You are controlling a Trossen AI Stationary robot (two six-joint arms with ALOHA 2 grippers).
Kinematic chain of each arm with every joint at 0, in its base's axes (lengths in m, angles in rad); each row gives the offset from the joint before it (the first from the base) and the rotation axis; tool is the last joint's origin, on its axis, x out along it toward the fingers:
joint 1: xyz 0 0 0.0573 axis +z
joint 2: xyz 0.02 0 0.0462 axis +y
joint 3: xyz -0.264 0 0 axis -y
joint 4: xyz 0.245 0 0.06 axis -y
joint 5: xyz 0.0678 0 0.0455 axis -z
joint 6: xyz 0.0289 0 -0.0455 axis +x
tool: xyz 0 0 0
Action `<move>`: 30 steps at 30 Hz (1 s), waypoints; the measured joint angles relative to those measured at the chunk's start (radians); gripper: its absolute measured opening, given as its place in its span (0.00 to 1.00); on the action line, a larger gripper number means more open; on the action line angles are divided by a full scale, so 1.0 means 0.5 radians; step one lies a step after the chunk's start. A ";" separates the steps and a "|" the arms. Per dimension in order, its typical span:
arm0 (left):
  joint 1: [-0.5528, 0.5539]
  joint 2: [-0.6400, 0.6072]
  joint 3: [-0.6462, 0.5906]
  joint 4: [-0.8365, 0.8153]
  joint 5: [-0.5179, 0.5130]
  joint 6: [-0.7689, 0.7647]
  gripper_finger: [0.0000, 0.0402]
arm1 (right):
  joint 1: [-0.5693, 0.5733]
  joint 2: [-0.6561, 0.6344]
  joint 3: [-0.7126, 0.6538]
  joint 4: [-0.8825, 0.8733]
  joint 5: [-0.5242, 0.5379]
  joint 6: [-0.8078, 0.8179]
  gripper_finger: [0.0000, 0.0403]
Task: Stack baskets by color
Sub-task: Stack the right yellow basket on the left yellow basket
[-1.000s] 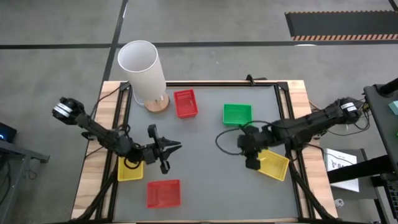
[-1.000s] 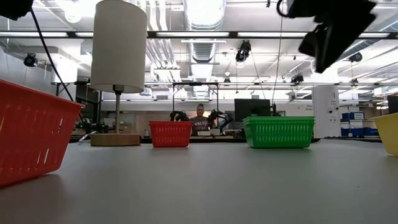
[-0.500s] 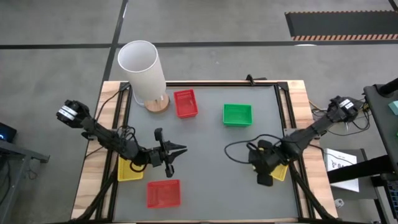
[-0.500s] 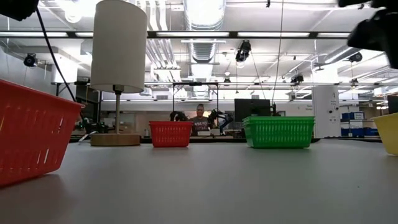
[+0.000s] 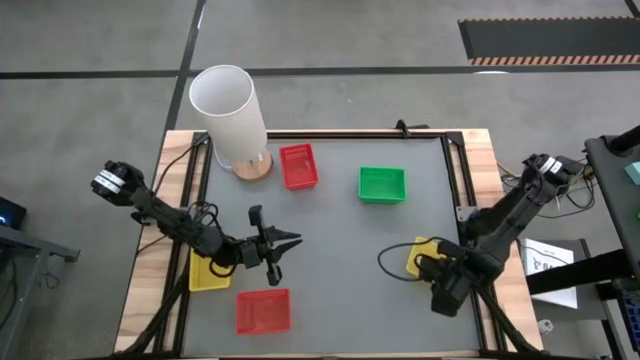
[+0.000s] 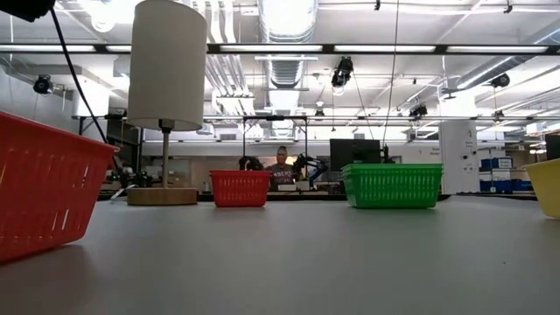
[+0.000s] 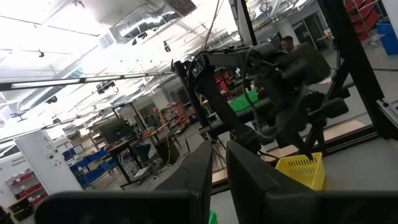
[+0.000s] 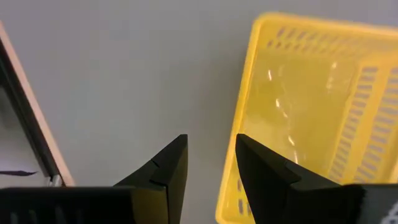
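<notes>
- High view: the right claw (image 5: pixel 447 298) has pulled back from mid-surface to the near right corner, leaving the yellow basket (image 5: pixel 423 256) at the right side of the surface (image 5: pixel 340 230).
- Right wrist view shows its fingers (image 8: pixel 163 167) parted and empty, the yellow basket just beyond them; a grasp seems near.
- The left claw (image 5: pixel 284 243) stays near-left of centre, fingers narrow, holding nothing visible.
- Another yellow basket (image 5: pixel 207 272), two red baskets (image 5: pixel 298 166) (image 5: pixel 263 310) and a green basket (image 5: pixel 382 184) lie apart.
</notes>
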 joint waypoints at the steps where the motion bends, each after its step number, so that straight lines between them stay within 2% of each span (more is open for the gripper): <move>1: 0.000 0.000 0.004 0.000 -0.001 0.000 0.08 | 0.023 0.010 -0.007 0.001 0.001 0.031 0.32; 7: 0.000 0.000 0.009 0.004 -0.001 0.000 0.08 | 0.073 0.157 -0.017 -0.005 0.013 0.080 0.32; 13: 0.000 0.000 0.009 0.009 -0.001 0.000 0.08 | 0.073 0.326 -0.017 -0.008 0.066 -0.003 0.29; 22: -0.001 -0.002 0.009 -0.038 0.002 -0.078 0.08 | 0.069 0.453 -0.016 -0.006 0.141 -0.290 0.04; 27: -0.001 -0.004 0.023 -0.273 0.179 -0.271 0.08 | 0.008 0.414 -0.016 0.014 0.199 -0.548 0.03; 30: 0.001 -0.005 0.086 -0.557 0.342 -0.440 0.08 | -0.050 0.354 -0.016 0.073 0.210 -0.862 0.02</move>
